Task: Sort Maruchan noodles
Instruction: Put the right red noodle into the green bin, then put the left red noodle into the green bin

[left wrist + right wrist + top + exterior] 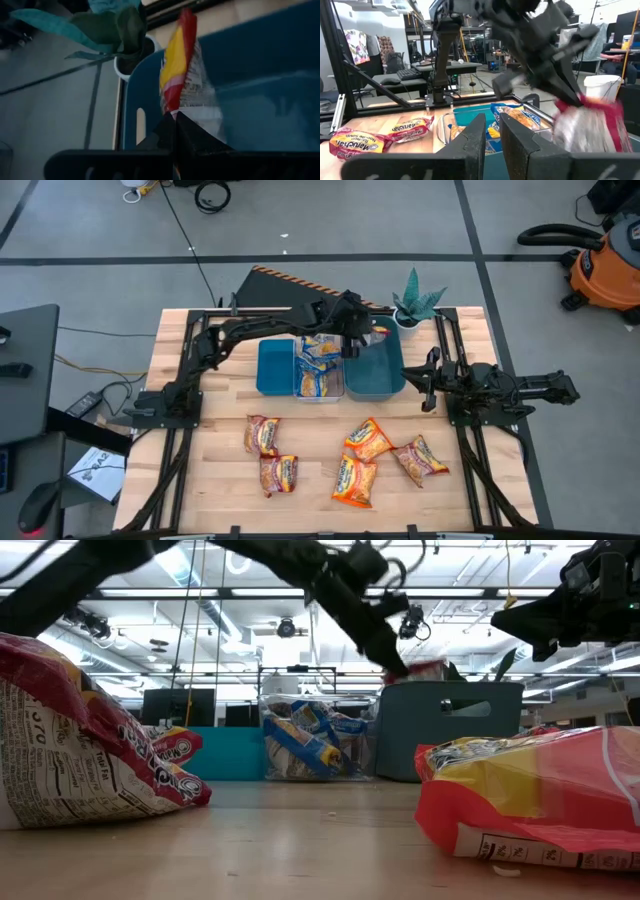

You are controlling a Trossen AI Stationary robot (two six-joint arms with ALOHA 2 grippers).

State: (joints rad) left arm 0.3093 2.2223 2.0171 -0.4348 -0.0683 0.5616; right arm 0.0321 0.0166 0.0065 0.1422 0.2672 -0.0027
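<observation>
My left gripper [360, 332] reaches across the far side of the table and is shut on a red-and-yellow noodle packet [181, 70], which it holds over the dark teal bin [378, 370]. The low view shows that packet [425, 669] just above the bin's rim. Blue-and-yellow packets [318, 365] lie in the clear bin between the two teal bins. Two maroon packets [270, 452], two orange packets [360, 462] and a red one [420, 458] lie flat on the near half of the table. My right gripper [492, 137] waits at the table's right, open by a narrow gap, with nothing between its fingers. My left gripper pinches the packet by one end [176, 109] between its two fingers. The fingers slant down from above toward the table's right. The packet is lifted clear and hangs below the fingers [570, 97] over the dark teal bin.
A teal bin [274, 368] stands left of the clear bin. A small potted plant [415, 305] stands at the far right corner, close behind the dark bin. The right arm [500, 387] lies along the right side. Bare wood shows between the packets and the bins.
</observation>
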